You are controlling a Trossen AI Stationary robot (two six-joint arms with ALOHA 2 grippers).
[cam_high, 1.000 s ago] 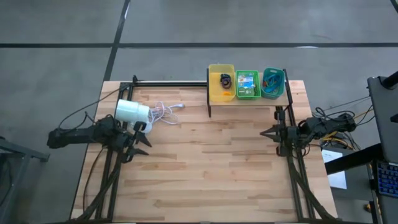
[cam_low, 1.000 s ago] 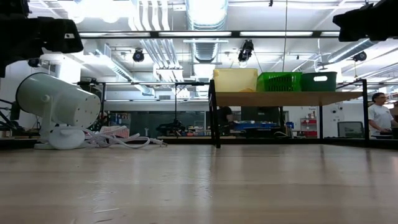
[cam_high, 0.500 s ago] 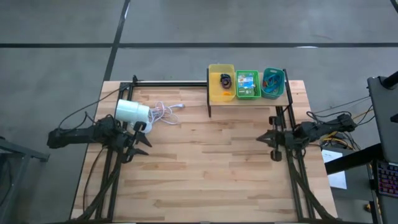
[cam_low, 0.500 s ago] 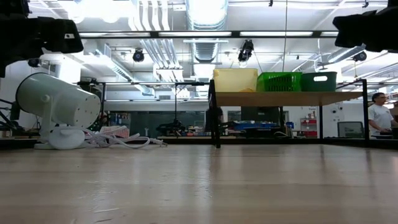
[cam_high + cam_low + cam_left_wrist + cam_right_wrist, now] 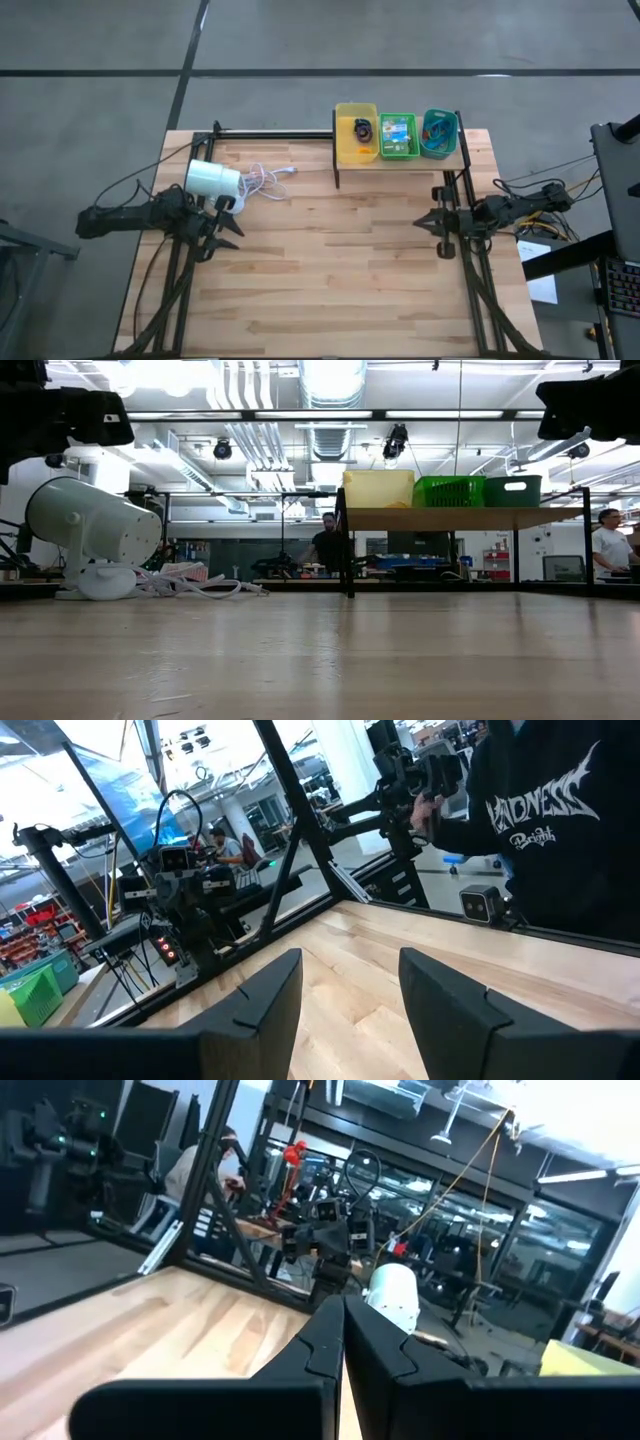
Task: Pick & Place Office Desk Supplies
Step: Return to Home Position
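**A:** High view first: where are the supplies?

**B:** All in three plastic bins lined up on the small wooden shelf (image 5: 400, 163) at the table's far edge, near its far right corner. A blue-and-white packet lies in the green slatted bin (image 5: 398, 155). The thin coloured loops (image 5: 436, 133) are in the teal bin (image 5: 455, 130), and a dark bundle of loops (image 5: 361, 129) sits in the yellow bin (image 5: 345, 145). I can't make out the tiny yellow pieces.

**A:** Anything loose on the pale wooden table (image 5: 330, 290)?

**B:** No supplies that I can see. The only other things are the white cylindrical lamp (image 5: 212, 180) and its white cord (image 5: 262, 182) towards the far left corner, and they aren't part of the job.

**A:** And the grippers?

**B:** The left gripper (image 5: 232, 222) hangs near the table's left edge, just beside the lamp. The left wrist view shows its fingers (image 5: 262, 995) spread apart with nothing between them. The right gripper (image 5: 422, 222) is near the right edge, in front of the shelf. The right wrist view shows its fingers (image 5: 325, 1342) pressed together and holding nothing.

**A:** So how much is left?

**B:** I'd say the sorting and shelving are done, since every bin is up and both grippers are empty. What remains, by my reading, is for each arm to settle into its rest pose on its own side, and then the job is finished.
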